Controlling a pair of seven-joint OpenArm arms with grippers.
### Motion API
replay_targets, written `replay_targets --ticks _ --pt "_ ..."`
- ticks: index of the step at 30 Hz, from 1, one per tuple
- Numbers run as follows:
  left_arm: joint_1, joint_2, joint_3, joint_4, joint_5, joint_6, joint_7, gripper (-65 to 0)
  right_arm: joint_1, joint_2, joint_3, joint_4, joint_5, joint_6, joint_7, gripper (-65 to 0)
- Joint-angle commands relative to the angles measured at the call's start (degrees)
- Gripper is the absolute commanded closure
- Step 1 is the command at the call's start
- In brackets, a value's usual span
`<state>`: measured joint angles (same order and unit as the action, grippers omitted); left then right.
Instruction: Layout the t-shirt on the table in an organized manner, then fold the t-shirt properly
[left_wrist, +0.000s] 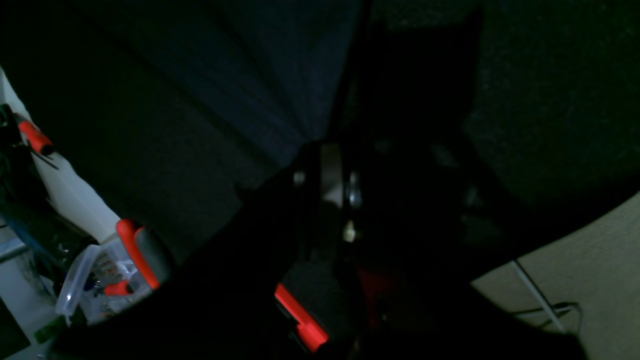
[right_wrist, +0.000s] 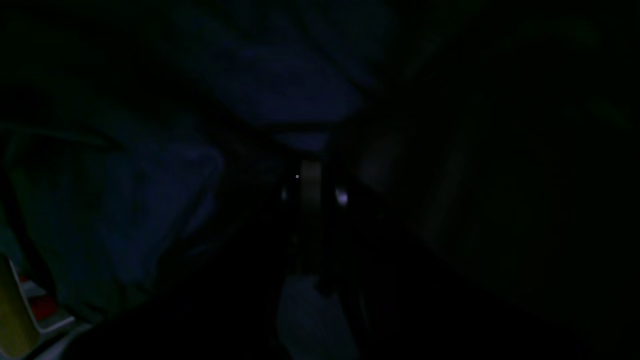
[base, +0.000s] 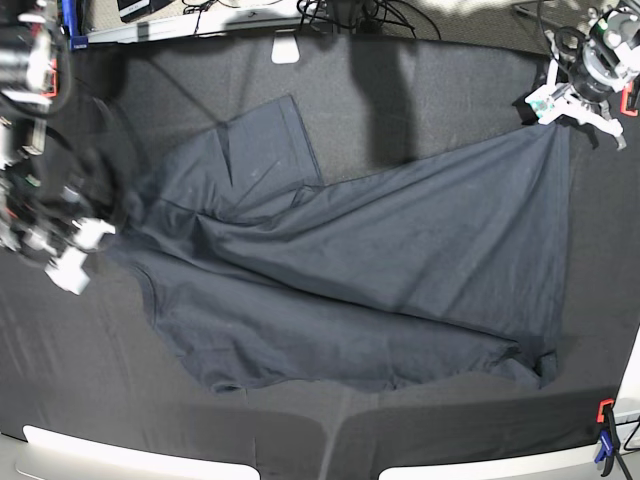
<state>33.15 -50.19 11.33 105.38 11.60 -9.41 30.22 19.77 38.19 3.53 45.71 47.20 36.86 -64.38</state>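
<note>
This is a robotics lab or test bench rather than a home. The work surface is a table (base: 400, 90) draped in matte black cloth that is pinned down by orange-handled spring clamps (left_wrist: 142, 252), one of them sitting just below and to the side of the left wrist camera's own tool, with another clamp (base: 603, 430) at the table's near corner in the base view. Beyond the edge on the arms' side a tangle of black cables (base: 375, 15) runs along the floor, and beside the clamped edge stands a clear plastic tub (left_wrist: 82, 287) of small parts.
</note>
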Motion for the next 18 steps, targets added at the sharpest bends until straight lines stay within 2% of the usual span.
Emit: replay_targets --ticks 1,8,14,18 --pt "0.17 -0.96 -0.42 0.79 0.37 0.66 -0.28 0.0 0.09 1.95 0.26 0.42 -1.18 0.81 -0.63 0.0" --pt "0.17 -0.96 -0.42 0.79 0.35 0.66 -0.26 0.0 -6.21 7.39 0.26 0.42 4.02 0.85 -0.63 0.0" --pt "0.17 -1.05 -0.42 0.79 0.85 0.66 1.66 0.0 -10.51 12.39 0.28 0.42 4.22 0.83 -0.63 0.0" --pt "0.17 -1.46 -0.42 0.79 1.03 0.66 1.66 0.0 -12.35 14.19 0.28 0.42 4.11 0.85 -0.61 0.0"
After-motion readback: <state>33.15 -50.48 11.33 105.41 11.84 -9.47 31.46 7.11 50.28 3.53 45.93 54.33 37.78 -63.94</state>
